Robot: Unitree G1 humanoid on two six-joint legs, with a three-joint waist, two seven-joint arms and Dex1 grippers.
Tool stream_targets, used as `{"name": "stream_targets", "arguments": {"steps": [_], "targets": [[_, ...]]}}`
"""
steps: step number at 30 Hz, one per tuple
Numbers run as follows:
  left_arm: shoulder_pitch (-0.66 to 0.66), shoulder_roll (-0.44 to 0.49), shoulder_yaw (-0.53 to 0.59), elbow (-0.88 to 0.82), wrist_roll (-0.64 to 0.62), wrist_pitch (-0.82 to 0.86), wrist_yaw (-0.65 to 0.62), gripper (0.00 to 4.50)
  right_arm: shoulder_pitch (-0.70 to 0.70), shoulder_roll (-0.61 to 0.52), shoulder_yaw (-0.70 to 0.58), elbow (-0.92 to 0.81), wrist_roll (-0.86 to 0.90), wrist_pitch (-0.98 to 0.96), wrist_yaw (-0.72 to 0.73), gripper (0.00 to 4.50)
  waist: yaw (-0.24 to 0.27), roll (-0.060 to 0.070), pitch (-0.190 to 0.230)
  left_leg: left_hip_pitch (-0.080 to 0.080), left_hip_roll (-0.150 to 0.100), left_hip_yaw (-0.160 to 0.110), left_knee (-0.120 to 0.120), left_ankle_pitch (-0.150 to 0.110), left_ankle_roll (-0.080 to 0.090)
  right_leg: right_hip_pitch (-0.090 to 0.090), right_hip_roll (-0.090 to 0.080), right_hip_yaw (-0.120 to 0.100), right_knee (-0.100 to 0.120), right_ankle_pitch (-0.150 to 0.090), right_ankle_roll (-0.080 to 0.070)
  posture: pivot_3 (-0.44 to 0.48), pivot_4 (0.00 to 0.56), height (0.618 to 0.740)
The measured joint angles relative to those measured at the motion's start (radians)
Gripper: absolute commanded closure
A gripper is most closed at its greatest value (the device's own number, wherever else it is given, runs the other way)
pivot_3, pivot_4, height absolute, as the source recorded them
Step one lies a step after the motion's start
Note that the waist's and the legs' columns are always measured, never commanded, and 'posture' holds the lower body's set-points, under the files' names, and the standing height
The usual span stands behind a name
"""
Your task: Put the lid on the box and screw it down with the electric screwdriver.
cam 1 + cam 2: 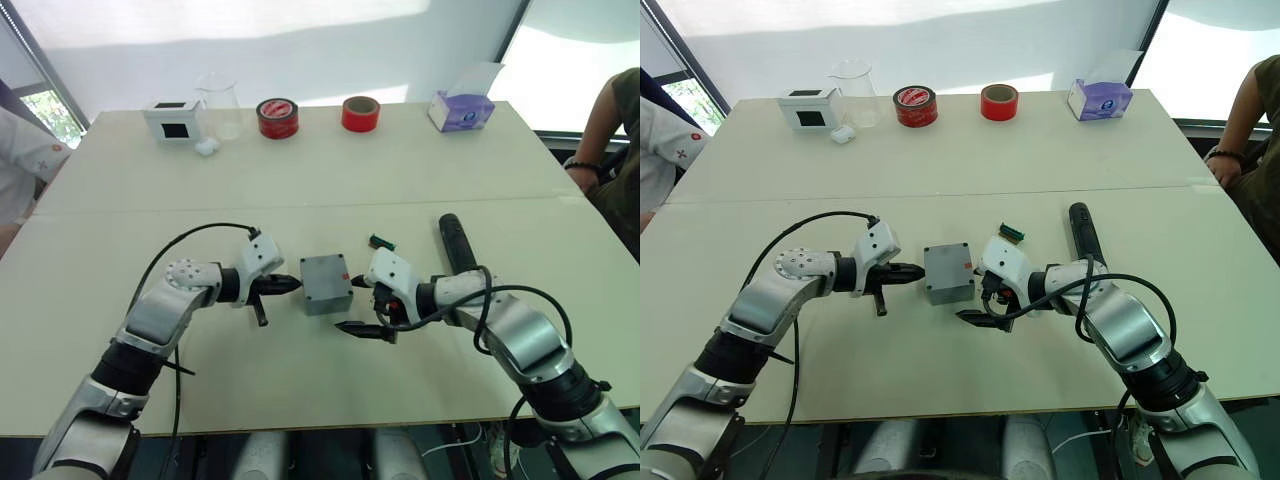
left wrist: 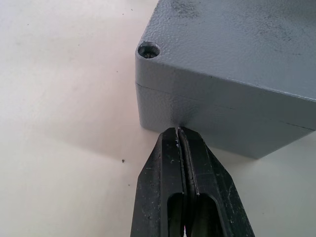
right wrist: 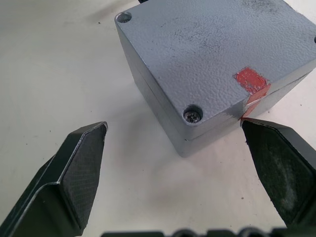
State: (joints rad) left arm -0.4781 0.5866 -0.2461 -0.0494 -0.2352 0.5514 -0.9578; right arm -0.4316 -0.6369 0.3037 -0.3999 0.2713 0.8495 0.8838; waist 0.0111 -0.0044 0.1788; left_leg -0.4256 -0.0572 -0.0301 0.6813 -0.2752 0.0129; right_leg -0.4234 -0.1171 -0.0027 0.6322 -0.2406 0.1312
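Note:
The grey box (image 1: 327, 293) stands at mid-table with the lid (image 3: 207, 44) seated flat on it; a seam runs around the sides. A red mark (image 3: 252, 81) covers part of one lid edge and runs down the side. A screw head (image 3: 192, 114) shows in a corner hole. My left gripper (image 2: 177, 131) is shut and empty, its tips touching the box's left wall. My right gripper (image 1: 358, 305) is open at the box's right side. One of its fingers (image 3: 276, 158) is at the side wall by the red mark; the other stands apart. The black electric screwdriver (image 1: 455, 243) lies on the table behind my right arm.
A small green part (image 1: 381, 241) lies behind the box. Along the far edge stand a white box with a black window (image 1: 172, 120), a glass beaker (image 1: 220, 105), two red tape rolls (image 1: 277, 117) (image 1: 360, 113) and a purple tissue box (image 1: 461, 108). People sit at both table ends.

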Motion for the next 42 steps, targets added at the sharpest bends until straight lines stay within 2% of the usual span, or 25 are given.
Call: {"name": "stream_targets", "arguments": {"steps": [9, 16, 18, 21, 25, 30, 31, 33, 37, 42], "targets": [[-0.001, 0.004, 0.022, -0.003, 0.001, 0.002, -0.005, 4.5, -0.001, -0.012, -0.009, -0.008, 0.028, 0.011, 0.004, 0.08, -0.001, 0.0, 0.0, 0.0, 0.0, 0.0, 0.0, 0.0, 0.0, 0.0, 0.0, 0.0, 0.0, 0.0, 0.0, 0.0, 0.15, 0.74], [0.0, 0.075, 0.175, -0.076, -0.127, 0.101, -0.035, 4.5, -0.024, -0.021, -0.33, 0.0, 0.236, 0.082, 0.022, 0.08, 0.0, 0.0, 0.0, 0.0, 0.0, 0.0, 0.0, 0.0, 0.001, 0.0, 0.0, 0.0, 0.0, 0.0, 0.0, 0.0, 0.15, 0.74], [-0.001, 0.081, 0.209, -0.106, -0.185, 0.146, -0.046, 4.5, -0.062, -0.007, -0.364, 0.077, 0.241, 0.05, 0.002, 0.08, -0.003, 0.0, 0.0, 0.0, 0.0, 0.0, 0.0, 0.0, 0.0, 0.0, 0.0, 0.0, 0.0, 0.0, 0.0, 0.0, 0.15, 0.74], [-0.006, 0.092, 0.229, -0.174, -0.25, 0.191, -0.069, 4.5, -0.126, 0.018, -0.354, 0.266, 0.159, -0.063, -0.055, 0.08, -0.004, 0.0, 0.0, 0.0, 0.0, 0.0, 0.0, 0.0, -0.001, 0.0, 0.0, 0.0, 0.0, 0.0, 0.0, 0.0, 0.15, 0.74], [-0.011, 0.099, 0.222, -0.189, -0.259, 0.208, -0.065, 4.5, -0.167, 0.064, -0.251, 0.485, 0.047, -0.22, -0.061, 0.08, -0.011, 0.0, 0.0, 0.0, 0.0, 0.001, -0.001, 0.003, -0.005, 0.0, 0.0, 0.0, 0.0, 0.0, 0.0, 0.0, 0.15, 0.74], [-0.014, 0.098, 0.218, -0.195, -0.258, 0.208, -0.047, 4.5, -0.233, 0.109, -0.201, 0.672, -0.021, -0.345, -0.057, 0.08, -0.021, 0.0, 0.0, 0.0, 0.0, 0.001, -0.001, 0.003, -0.005, 0.0, 0.0, 0.0, 0.0, 0.0, 0.0, 0.0, 0.15, 0.74], [-0.013, 0.098, 0.219, -0.202, -0.259, 0.209, -0.041, 4.5, -0.245, 0.111, -0.201, 0.702, -0.031, -0.369, -0.053, 0.5, -0.023, 0.0, 0.0, 0.0, 0.0, 0.001, -0.001, 0.003, -0.005, 0.0, 0.0, 0.0, 0.0, 0.0, 0.0, 0.0, 0.15, 0.74], [-0.013, 0.099, 0.22, -0.214, -0.268, 0.217, -0.036, 4.5, -0.252, 0.115, -0.202, 0.742, -0.042, -0.397, -0.052, 1.03, -0.024, 0.0, 0.0, 0.0, 0.0, 0.001, -0.001, 0.003, -0.005, 0.0, 0.0, 0.0, 0.0, 0.0, 0.0, 0.0, 0.15, 0.74], [-0.008, 0.1, 0.221, -0.236, -0.279, 0.23, -0.023, 4.5, -0.259, 0.141, -0.201, 0.801, -0.063, -0.437, -0.049, 2.53, -0.025, 0.0, 0.0, 0.0, 0.0, 0.001, -0.001, 0.003, -0.006, -0.001, 0.0, 0.0, 0.0, 0.0, 0.0, 0.0, 0.15, 0.74], [-0.001, 0.102, 0.221, -0.238, -0.28, 0.233, -0.014, 4.5, -0.27, 0.162, -0.197, 0.834, -0.081, -0.468, -0.043, 2.53, -0.025, 0.0, 0.0, 0.0, 0.0, 0.001, -0.001, 0.003, -0.006, -0.001, 0.0, 0.0, 0.0, 0.0, 0.0, 0.0, 0.15, 0.74]]}}
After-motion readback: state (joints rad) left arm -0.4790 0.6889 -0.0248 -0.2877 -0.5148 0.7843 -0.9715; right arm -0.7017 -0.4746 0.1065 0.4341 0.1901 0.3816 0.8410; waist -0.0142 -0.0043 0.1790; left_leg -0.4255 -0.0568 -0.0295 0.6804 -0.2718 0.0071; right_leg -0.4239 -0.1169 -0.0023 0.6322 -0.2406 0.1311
